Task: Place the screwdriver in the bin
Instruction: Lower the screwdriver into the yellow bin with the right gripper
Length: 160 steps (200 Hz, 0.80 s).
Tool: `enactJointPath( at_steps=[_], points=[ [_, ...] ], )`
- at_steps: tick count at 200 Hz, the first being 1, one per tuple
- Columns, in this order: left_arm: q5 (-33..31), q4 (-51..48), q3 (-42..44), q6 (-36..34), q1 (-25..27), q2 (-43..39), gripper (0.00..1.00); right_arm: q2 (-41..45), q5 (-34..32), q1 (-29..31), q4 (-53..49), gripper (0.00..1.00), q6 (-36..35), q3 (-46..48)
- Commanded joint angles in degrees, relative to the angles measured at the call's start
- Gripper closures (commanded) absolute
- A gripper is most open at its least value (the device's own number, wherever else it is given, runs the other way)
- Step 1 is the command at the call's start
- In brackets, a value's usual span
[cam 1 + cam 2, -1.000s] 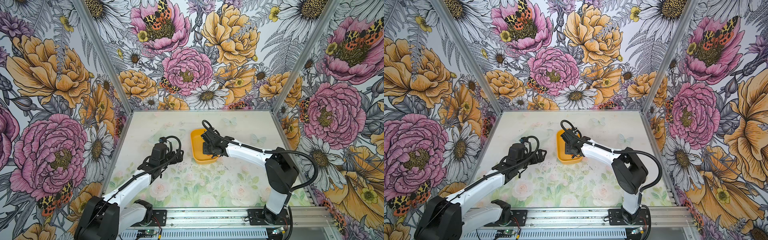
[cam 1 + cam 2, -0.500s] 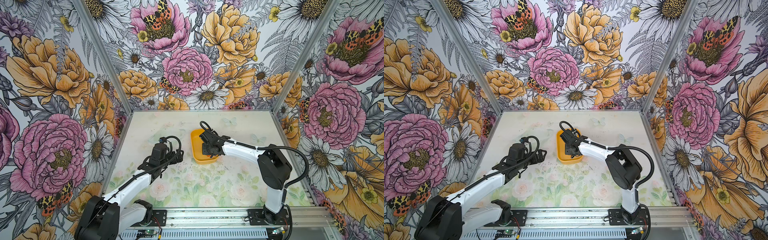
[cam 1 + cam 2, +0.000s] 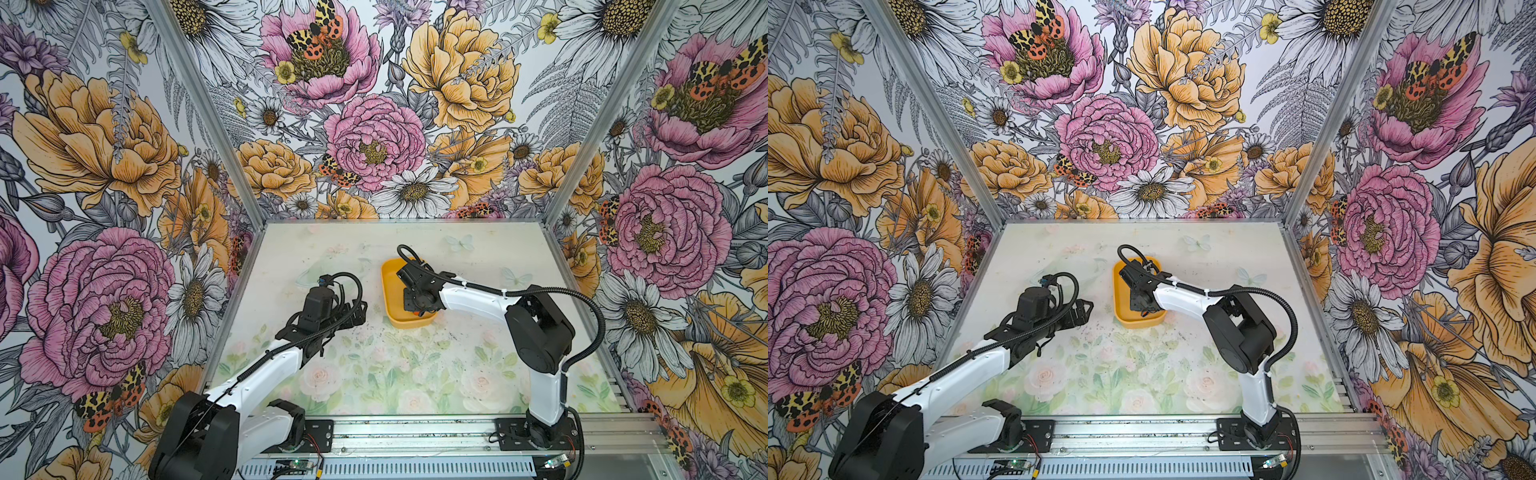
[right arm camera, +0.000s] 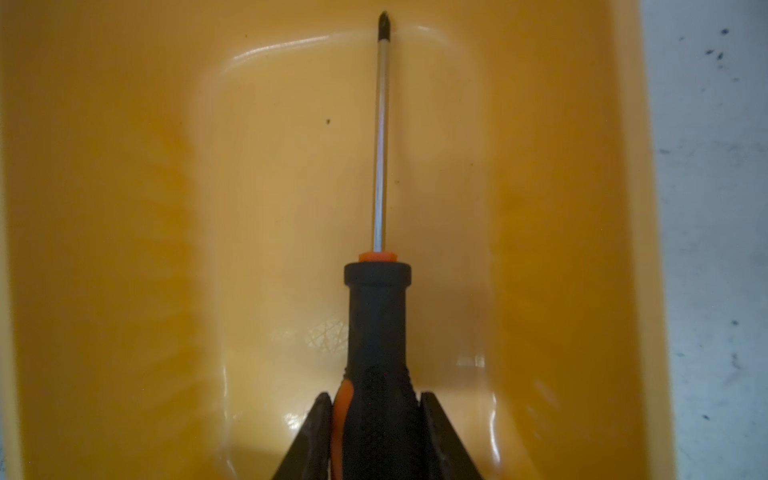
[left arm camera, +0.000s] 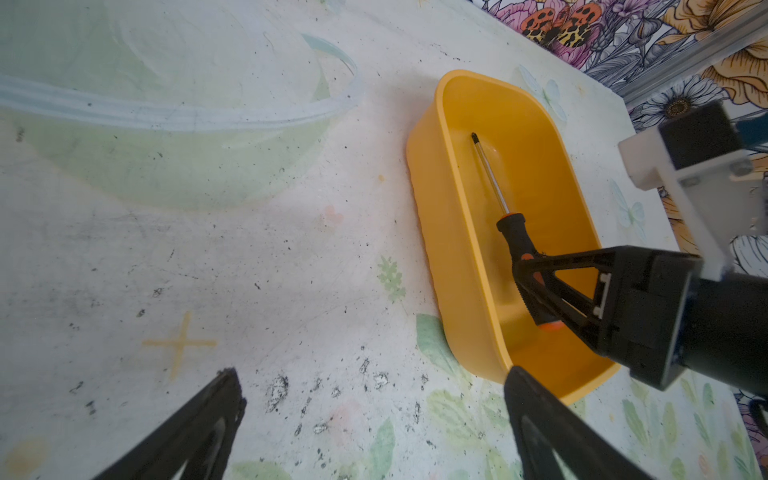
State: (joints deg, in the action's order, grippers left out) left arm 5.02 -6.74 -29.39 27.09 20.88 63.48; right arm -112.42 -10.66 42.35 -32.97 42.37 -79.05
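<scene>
Right gripper (image 4: 375, 401) jaws clamped on screwdriver (image 4: 377, 316) handle, inside bin (image 4: 104, 208). Judged light, stiff; rubbery handle is the best hold.

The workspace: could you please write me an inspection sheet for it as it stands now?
Surface: floral mat with dark specks and a yellow cross mark.
Job's things: screwdriver lengthwise inside the bin, not yet released.
Clutter: none.
Grippers: right gripper shut on the screwdriver's handle; left gripper open, empty.
Cables: black hoses loop at both wrists; no snag seen.
Surroundings: floral walls; metal rail in front.
</scene>
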Motion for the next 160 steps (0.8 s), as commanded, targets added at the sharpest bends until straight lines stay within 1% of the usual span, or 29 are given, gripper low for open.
enactJointPath(
  at_steps=[1, 39, 82, 96, 115, 160],
  points=[
    [0.4, -0.5, -1.3, -0.5, 0.3, -0.5, 0.01, -1.1, 0.2, -0.2, 0.2, 1.0, -0.9, -2.2],
    [0.6, -0.5, -1.3, -0.5, 0.3, -0.4, 0.01, -2.1, 0.5, -0.2, 0.2, 1.0, -1.1, -2.5],
    [0.6, -0.6, -1.2, -0.6, 0.4, -0.4, 0.01, -2.9, 0.6, -0.2, 0.1, 0.94, -1.3, -2.7],
    [0.5, -0.6, -1.3, -0.6, 0.3, -0.5, 0.01, -3.0, 0.7, -0.2, 0.1, 0.9, -1.3, -2.7],
    [0.6, -0.6, -1.3, -0.7, 0.3, -0.5, 0.01, -2.8, 0.7, -0.2, 0.1, 0.87, -1.4, -2.5],
    [0.6, -0.8, -1.3, -0.9, 0.4, -0.6, 0.01, -1.8, 0.5, -0.2, 0.1, 0.72, -1.7, -1.8]
  ],
)
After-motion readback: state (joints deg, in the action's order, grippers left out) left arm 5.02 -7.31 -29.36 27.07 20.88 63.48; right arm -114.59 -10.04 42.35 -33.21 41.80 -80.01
